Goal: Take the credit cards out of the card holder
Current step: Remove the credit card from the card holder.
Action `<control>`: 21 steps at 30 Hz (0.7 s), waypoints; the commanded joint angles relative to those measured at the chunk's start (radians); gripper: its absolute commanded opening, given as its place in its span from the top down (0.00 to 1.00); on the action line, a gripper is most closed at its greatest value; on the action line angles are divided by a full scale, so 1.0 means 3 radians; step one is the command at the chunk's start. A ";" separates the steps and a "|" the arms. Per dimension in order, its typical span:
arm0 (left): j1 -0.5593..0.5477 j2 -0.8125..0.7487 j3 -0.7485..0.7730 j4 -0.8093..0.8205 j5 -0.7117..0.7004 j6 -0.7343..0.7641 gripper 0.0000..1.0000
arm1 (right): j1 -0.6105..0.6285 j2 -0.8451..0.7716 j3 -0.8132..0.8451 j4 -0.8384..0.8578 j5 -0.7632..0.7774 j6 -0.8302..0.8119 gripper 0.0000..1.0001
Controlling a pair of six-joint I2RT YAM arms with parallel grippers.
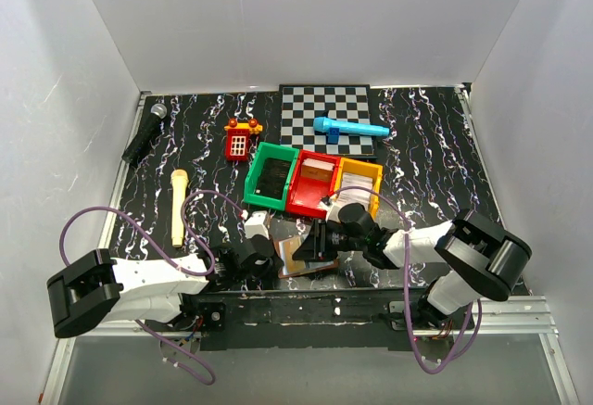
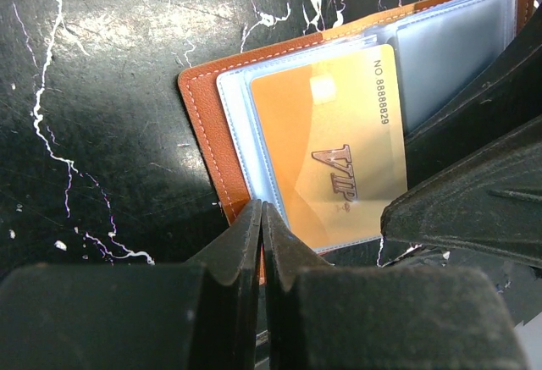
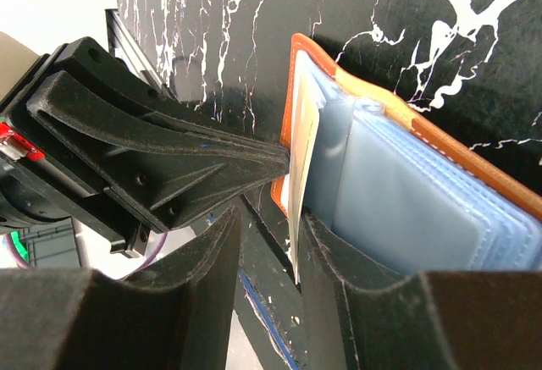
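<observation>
The card holder is lying open on the black marbled table, close to the near edge and just in front of the green bin and red bin, with both arms reaching in on it from either side. The left gripper is coming at it from the left with its jaws closed together, the tips meeting right at the brown stitched edge of the card holder. Whether they are pinching the leather or only pressing on it is not clear. A gold credit card (stamped VIP, with a row of digits along one side) is sitting in the outermost pale blue pocket on that half, its face showing through the glossy sleeve. The right gripper is reaching in from the opposite side, and its jaws are standing apart and straddling the free edge of that card, which is showing edge-on in the right wrist view. The card is lying against the finger nearer the blue pockets, while a dark gap is showing between it and the other finger, so the jaws are not clamping the card. The two grippers' tips are sitting very near each other, and the card is resting largely inside its pocket.
</observation>
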 commanded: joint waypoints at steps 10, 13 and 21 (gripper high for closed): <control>-0.0005 0.0004 -0.0151 -0.0307 -0.0017 -0.0047 1.00 | -0.0056 -0.0234 -0.0107 0.0049 -0.0020 -0.0015 0.60; -0.0005 0.0014 -0.0156 -0.0307 -0.0017 -0.0047 1.00 | -0.0061 -0.0244 -0.0118 0.0049 -0.0020 -0.0015 0.60; -0.0005 0.0014 -0.0161 -0.0312 -0.0022 -0.0058 1.00 | -0.0076 -0.0285 -0.0133 0.0034 -0.0015 -0.0015 0.64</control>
